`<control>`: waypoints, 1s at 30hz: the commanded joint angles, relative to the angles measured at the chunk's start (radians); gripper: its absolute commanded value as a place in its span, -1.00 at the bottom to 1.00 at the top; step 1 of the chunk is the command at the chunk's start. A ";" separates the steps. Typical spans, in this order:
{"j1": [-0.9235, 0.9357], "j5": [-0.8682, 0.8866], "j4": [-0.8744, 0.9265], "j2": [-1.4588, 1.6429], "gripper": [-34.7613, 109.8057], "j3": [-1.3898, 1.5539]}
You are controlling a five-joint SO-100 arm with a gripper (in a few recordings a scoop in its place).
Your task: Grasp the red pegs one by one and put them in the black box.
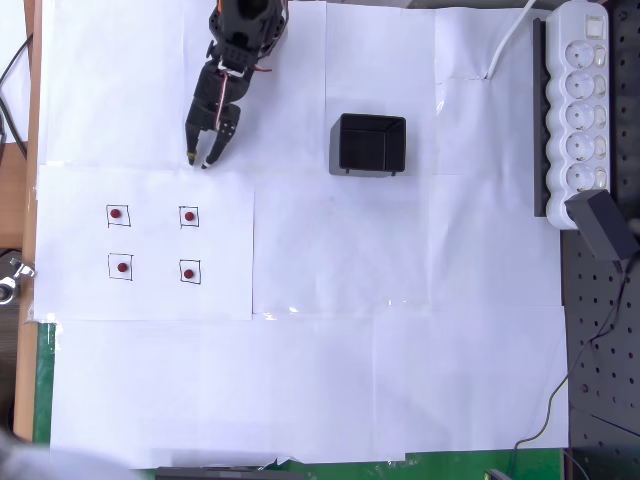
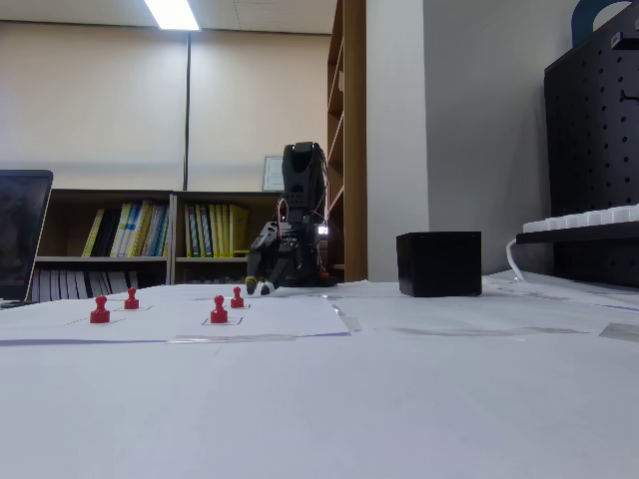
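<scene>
Several small red pegs stand on white paper, each inside a hand-drawn square: two in a far row (image 1: pixel 117 213) (image 1: pixel 189 215) and two in a near row (image 1: pixel 122 266) (image 1: pixel 188 272). In the fixed view they stand at the left, among them one peg (image 2: pixel 219 311) in front and one (image 2: pixel 237 297) behind it. The black box (image 1: pixel 368 145) (image 2: pixel 439 263) sits to the right of the arm, its top open. My gripper (image 1: pixel 199 160) (image 2: pixel 260 288) points down at the paper just above the peg sheet, a short way from the upper right peg. Its jaws are slightly open and hold nothing.
A white power strip (image 1: pixel 578 100) with a black adapter (image 1: pixel 605 222) lies along the right edge, beside a black perforated board (image 1: pixel 600 380). A laptop screen (image 2: pixel 20 235) stands at the left in the fixed view. Bare white paper spreads between the pegs and the box.
</scene>
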 commanded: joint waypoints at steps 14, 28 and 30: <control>-0.009 -0.066 -0.023 0.341 -0.38 0.459; 0.000 -0.058 0.008 0.400 -0.40 0.557; 0.000 -0.055 0.008 0.400 -0.42 0.551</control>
